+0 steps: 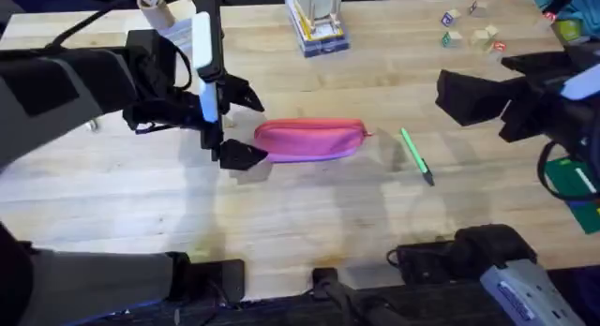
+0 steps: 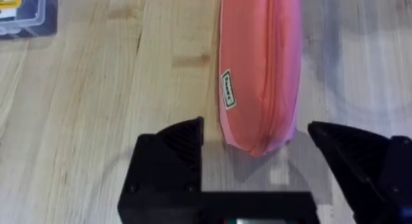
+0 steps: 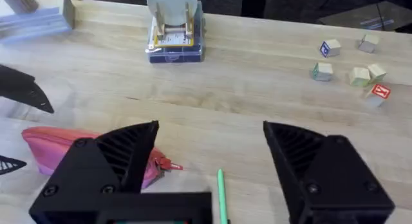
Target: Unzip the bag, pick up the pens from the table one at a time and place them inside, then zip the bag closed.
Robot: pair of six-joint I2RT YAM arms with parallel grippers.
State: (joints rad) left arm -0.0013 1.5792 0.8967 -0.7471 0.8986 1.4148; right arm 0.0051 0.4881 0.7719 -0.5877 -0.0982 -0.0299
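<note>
Your left gripper (image 2: 254, 156) has its fingers apart, straddling the end of the pink bag (image 2: 261, 69); its small label (image 2: 227, 90) is unreadable. Right fingers (image 3: 116, 163) apart above the green pen (image 3: 221, 197) on the counter (image 1: 309, 214).

- The overhead camera sits above the arms' bases and looks down and forward over the table (image 1: 309, 223), taking in its whole width from some way off.
- The left wrist camera looks almost straight down from close above the wood, over its own fingers (image 2: 174, 153), at one end of the bag (image 2: 261, 69).
- The right wrist camera sits higher and faces forward at a shallow angle across the tabletop toward its far edge, its fingers (image 3: 109, 166) low in front.
- All three views share the bag; the overhead and right wrist views also share the pen (image 1: 416, 155) and the small blocks (image 3: 351, 69).
</note>
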